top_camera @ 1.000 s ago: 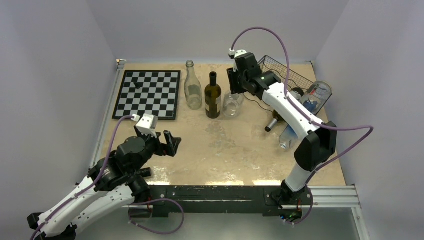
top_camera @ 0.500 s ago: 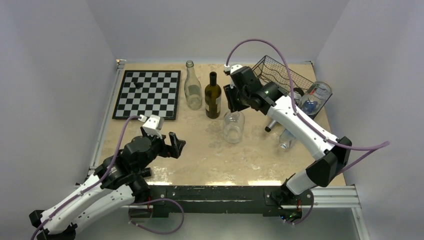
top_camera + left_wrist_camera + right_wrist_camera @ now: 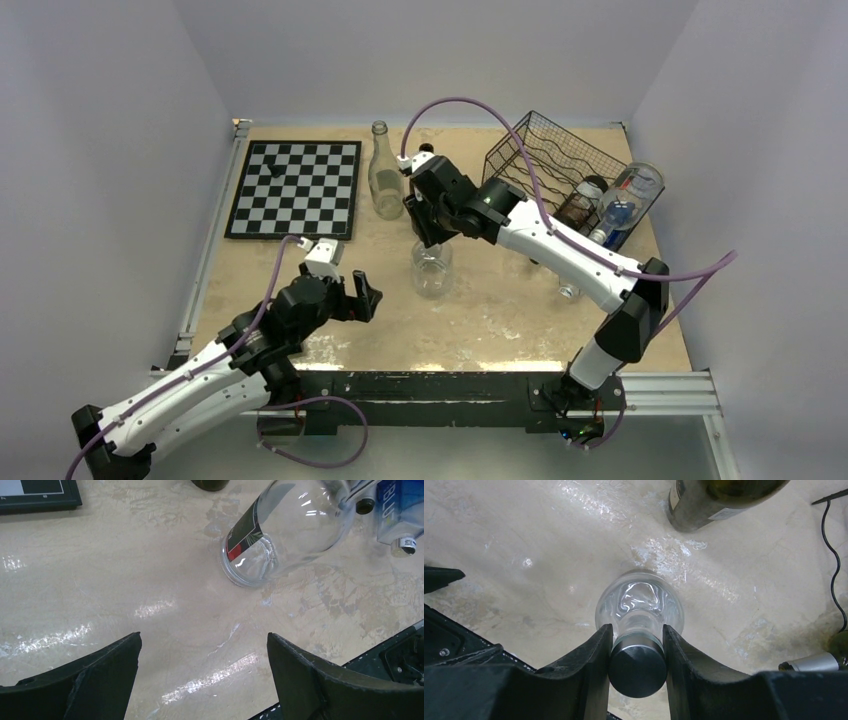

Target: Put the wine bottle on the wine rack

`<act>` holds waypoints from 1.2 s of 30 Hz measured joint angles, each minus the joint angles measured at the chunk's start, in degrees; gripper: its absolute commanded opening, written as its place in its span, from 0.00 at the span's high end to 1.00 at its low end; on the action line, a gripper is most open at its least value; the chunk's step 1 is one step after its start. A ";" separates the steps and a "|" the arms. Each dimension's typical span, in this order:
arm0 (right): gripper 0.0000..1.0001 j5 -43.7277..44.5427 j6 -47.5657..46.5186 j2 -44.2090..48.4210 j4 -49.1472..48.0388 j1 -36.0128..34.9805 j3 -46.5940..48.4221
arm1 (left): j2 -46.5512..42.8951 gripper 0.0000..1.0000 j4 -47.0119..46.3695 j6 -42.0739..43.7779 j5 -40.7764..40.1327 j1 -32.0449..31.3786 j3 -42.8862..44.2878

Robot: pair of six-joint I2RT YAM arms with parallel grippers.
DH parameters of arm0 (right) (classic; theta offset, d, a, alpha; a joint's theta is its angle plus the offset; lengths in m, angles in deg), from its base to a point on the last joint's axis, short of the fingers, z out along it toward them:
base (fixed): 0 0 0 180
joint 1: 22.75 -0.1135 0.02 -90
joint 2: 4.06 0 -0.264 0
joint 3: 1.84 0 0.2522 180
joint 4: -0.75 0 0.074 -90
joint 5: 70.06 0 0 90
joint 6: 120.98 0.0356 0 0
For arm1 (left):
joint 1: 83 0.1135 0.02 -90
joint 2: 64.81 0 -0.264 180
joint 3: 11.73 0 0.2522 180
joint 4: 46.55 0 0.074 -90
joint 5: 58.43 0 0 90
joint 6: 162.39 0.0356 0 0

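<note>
Clear glass wine bottle (image 3: 432, 270) is mid-table, well apart from the wine rack (image 3: 555, 160) at the far right corner. Right gripper (image 3: 638, 630) is clenched on its neck just under the dark cap (image 3: 638, 672). That grip shows only in the right wrist view, looking straight down the bottle; overhead, the wrist covers the neck. Only the left wrist view shows the red-and-black label (image 3: 242, 537) and the bottle leaning. Its base is at the beige tabletop (image 3: 500, 310); can't tell if it touches. Left gripper (image 3: 203, 642) is released, jaws spread wide, hovering near the front edge to the bottle's left. Only the overhead view gives the whole rack, black wire, with other bottles (image 3: 622, 195) lying in it, plus the chessboard (image 3: 295, 188) far left and an upright clear bottle (image 3: 384, 185) just beside it. A dark bottle (image 3: 719, 500) stands near the held one in the right wrist view. A blue-labelled bottle (image 3: 400, 510) lies at the edge of the left wrist view.
</note>
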 measured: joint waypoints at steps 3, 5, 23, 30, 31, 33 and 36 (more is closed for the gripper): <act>0.50 0.31 -0.09 -0.83 0.09 -0.66 0.79 | 0.07 0.01 -0.59 -1.29 0.20 0.00 -1.95; 0.41 0.39 -0.11 -1.03 0.13 -0.96 0.96 | 0.11 0.01 -0.81 -1.79 0.17 0.00 -2.38; 0.45 0.63 -1.55 -9.46 7.17 -1.84 7.50 | 0.37 0.01 -4.74 -3.17 0.20 0.00 -4.04; 1.00 0.52 -1.33 -9.46 8.04 -1.62 7.32 | 0.96 0.01 -4.96 -3.17 0.20 0.00 -4.22; 1.00 0.50 -1.27 -9.46 8.02 -1.62 7.32 | 1.11 0.02 -5.14 -3.19 0.22 0.00 -4.22; 1.00 0.39 -1.29 -9.46 8.02 -1.60 7.32 | 1.38 0.07 -5.64 -3.26 0.39 0.00 -4.28; 1.00 -0.11 -1.29 -9.46 7.87 -1.38 7.28 | 2.21 0.09 -7.98 -3.63 1.66 0.00 -5.31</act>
